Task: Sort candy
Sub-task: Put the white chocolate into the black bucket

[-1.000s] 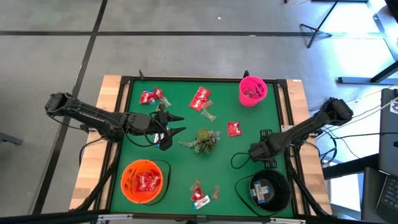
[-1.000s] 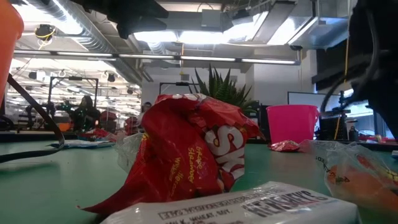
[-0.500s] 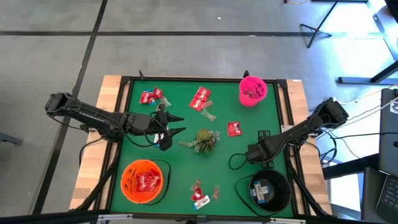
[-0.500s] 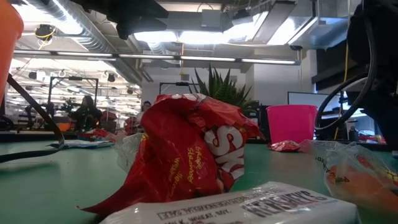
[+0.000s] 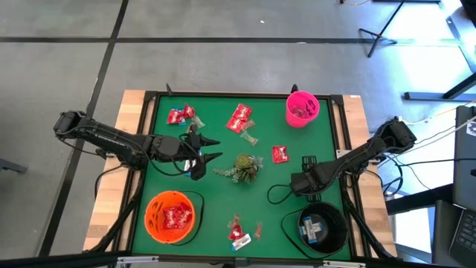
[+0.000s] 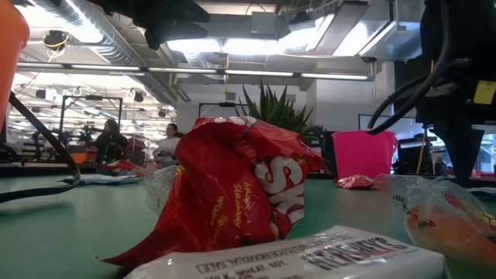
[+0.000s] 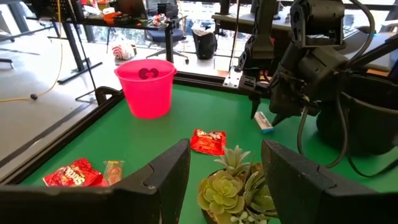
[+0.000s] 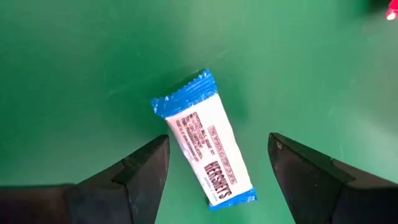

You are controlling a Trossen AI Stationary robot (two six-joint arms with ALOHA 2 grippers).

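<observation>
The white-and-blue bar (image 8: 204, 151), centre of the right wrist frame, looks light, slippery and slightly crushable, so the right gripper (image 8: 214, 171), jaws apart, should pinch its narrow middle.

A robotics lab or open workshop hall: bare grey concrete floor (image 5: 223, 67) marked with dark lines, exposed ceiling ducts (image 6: 101, 35) and strip lights (image 6: 256, 46), black tripod stands (image 5: 387, 33), wheeled office chairs (image 7: 168, 37), and people (image 6: 167, 143) at distant benches.

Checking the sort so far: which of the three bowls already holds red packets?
The orange bowl near the left arm, with red packets inside. The pink bowl holds small dark pieces; the black bowl holds none.
</observation>
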